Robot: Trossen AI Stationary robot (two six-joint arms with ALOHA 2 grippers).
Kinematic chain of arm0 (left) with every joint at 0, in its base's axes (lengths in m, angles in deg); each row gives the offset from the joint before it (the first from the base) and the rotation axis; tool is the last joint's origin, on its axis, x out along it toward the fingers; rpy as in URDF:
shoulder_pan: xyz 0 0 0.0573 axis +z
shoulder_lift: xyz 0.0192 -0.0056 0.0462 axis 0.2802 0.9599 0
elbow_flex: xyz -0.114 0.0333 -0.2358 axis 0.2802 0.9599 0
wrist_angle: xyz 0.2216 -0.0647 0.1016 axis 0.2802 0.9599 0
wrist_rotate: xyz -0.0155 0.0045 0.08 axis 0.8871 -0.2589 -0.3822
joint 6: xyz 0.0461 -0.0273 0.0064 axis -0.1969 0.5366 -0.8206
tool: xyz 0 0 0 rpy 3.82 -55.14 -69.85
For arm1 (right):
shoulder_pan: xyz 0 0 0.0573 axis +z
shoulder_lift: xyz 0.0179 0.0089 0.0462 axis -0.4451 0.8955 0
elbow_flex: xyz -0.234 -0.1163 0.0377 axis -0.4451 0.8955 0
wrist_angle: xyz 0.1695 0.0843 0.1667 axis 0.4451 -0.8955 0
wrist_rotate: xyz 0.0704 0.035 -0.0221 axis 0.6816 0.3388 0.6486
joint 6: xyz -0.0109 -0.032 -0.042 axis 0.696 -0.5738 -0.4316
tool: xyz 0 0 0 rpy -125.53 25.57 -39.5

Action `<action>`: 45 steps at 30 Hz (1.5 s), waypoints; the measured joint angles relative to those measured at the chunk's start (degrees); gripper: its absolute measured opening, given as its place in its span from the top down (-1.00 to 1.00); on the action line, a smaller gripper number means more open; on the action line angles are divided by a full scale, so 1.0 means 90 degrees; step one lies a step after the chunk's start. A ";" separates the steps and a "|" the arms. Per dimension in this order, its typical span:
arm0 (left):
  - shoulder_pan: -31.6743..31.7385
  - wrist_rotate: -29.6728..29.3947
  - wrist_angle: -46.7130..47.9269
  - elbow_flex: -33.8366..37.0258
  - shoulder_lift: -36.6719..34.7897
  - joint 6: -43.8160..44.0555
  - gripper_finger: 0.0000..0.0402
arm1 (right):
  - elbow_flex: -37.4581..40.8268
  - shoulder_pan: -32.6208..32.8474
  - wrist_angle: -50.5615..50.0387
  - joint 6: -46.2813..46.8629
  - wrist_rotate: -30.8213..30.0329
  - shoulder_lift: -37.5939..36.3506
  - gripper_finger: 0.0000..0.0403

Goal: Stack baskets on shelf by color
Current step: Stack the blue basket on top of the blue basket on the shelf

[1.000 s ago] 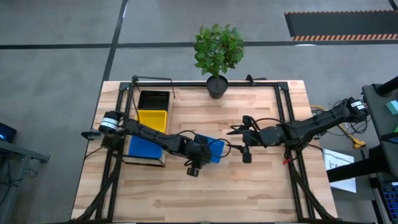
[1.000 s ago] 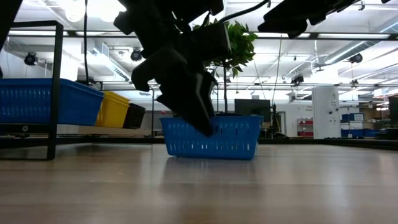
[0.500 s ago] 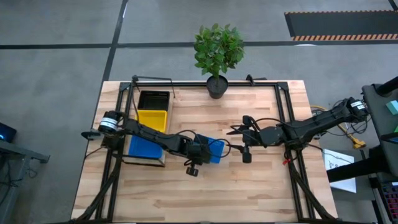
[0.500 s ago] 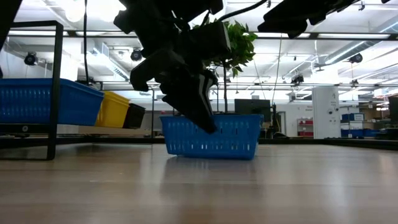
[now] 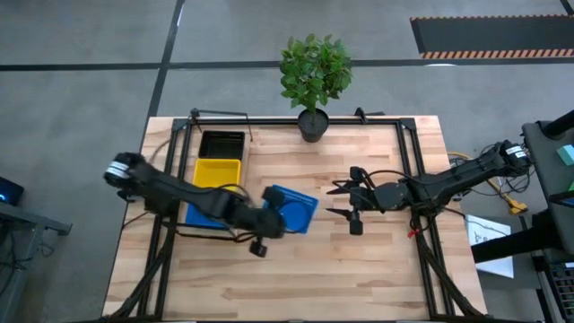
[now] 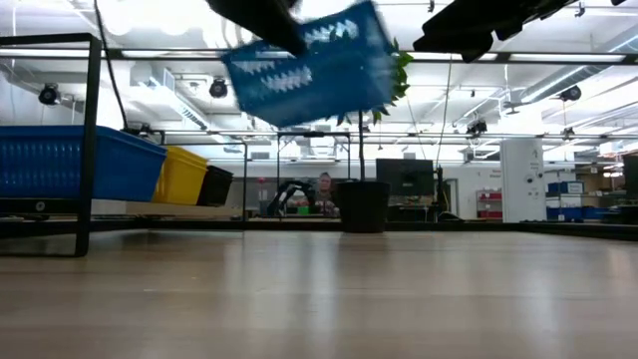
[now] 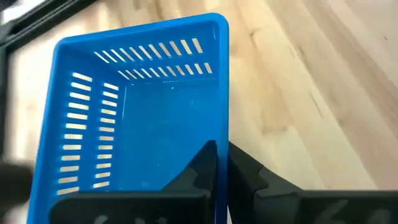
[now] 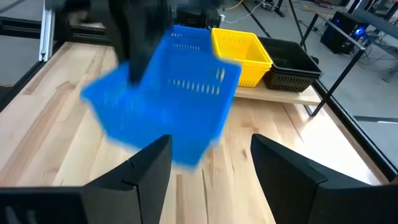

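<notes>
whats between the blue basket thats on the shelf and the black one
A yellow basket sits between the blue basket on the shelf and the black basket, all in one row. The low view shows it best.

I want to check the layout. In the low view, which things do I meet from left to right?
Blue basket on the shelf → yellow basket → black basket → lifted blue basket, held in the air → black plant pot.
</notes>
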 joint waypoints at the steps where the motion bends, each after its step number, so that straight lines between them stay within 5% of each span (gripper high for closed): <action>1: -0.0083 -0.0171 0.0248 0.0009 -0.0193 0.0075 1.00 | 0.0000 0.0000 0.0002 0.0012 -0.0001 0.0000 -0.05; 7: -0.0548 -0.0970 0.1967 0.0016 -0.1242 0.0701 1.00 | 0.0000 0.0000 -0.0017 0.0013 -0.0001 0.0000 -0.05; 18: -0.1057 -0.1041 0.4436 0.0307 -0.2675 0.2456 1.00 | 0.0002 0.0000 0.0002 0.0000 -0.0001 0.0000 -0.05; 28: -0.1472 -0.0875 0.4458 0.1271 -0.3674 0.3829 1.00 | 0.0005 0.0000 0.0004 -0.0007 -0.0001 0.0000 -0.05; 45: -0.1557 -0.0600 0.4078 0.2054 -0.3588 0.3975 1.00 | 0.0012 0.0000 0.0028 -0.0012 -0.0001 0.0000 -0.05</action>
